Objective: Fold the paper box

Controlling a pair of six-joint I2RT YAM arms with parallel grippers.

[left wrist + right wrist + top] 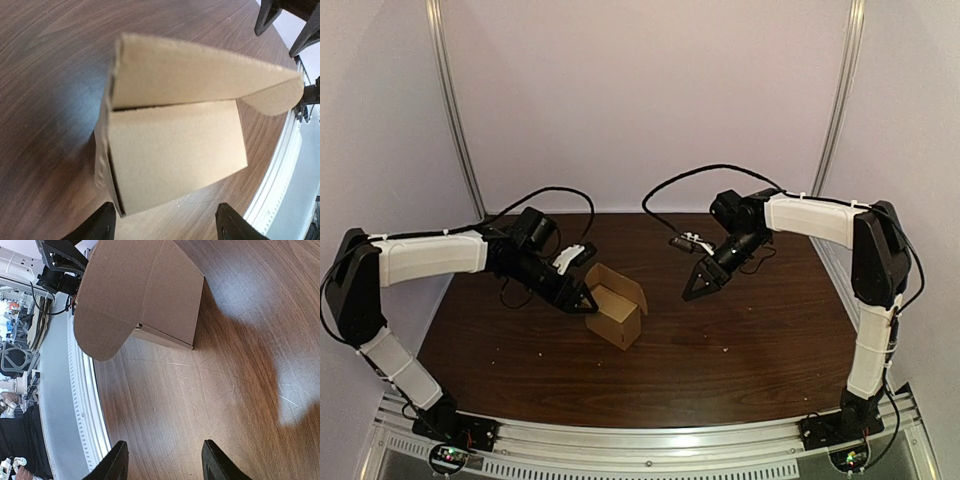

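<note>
The paper box (616, 310) is sitting in the middle of the table (740, 365), its flap (623, 285) sticking up. It is looking light and bendy, so I am planning a soft pinch on the flap's edge. My left gripper (588, 301), at the box's 9 o'clock, and my right gripper (695, 290), at 3 o'clock, are both holding their fingers apart.

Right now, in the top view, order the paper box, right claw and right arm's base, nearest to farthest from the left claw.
1. paper box, beside the left claw
2. right claw, beyond the box
3. right arm's base, near-right corner
</note>
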